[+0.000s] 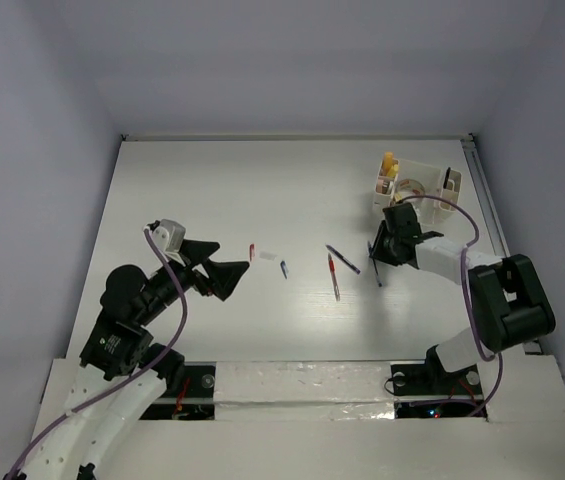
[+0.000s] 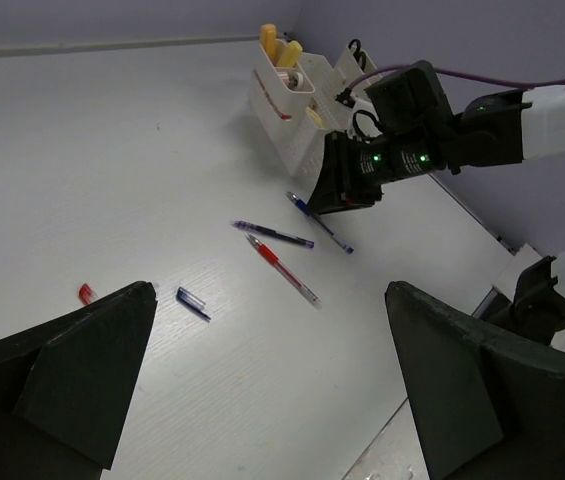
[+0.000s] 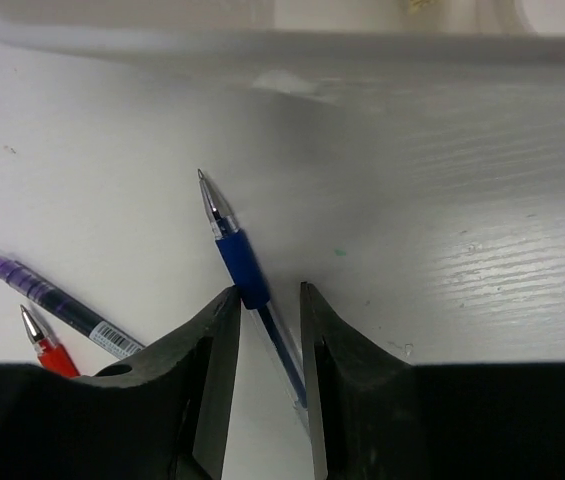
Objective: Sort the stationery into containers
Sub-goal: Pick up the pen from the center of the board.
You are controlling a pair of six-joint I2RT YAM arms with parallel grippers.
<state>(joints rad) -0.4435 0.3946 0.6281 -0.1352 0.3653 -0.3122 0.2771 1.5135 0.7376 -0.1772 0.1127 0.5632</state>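
The cream-white organizer (image 1: 417, 185) stands at the far right, with yellow blocks (image 1: 389, 163) in one compartment. My right gripper (image 1: 380, 255) is down at the table just in front of it. In the right wrist view its jaws (image 3: 267, 295) stand narrowly apart astride a blue pen (image 3: 240, 262) that lies slanted between them, the left finger touching the blue grip. A purple pen (image 3: 62, 309) and a red pen (image 3: 44, 348) lie to the left. My left gripper (image 1: 217, 265) is wide open and empty, hovering left of centre.
A blue pen cap (image 2: 192, 303) and a red cap (image 2: 86, 293) lie loose on the white table between the arms. The red pen (image 1: 334, 277) and purple pen (image 1: 343, 259) lie mid-table. The organizer wall (image 3: 262, 40) is close ahead of the right fingers.
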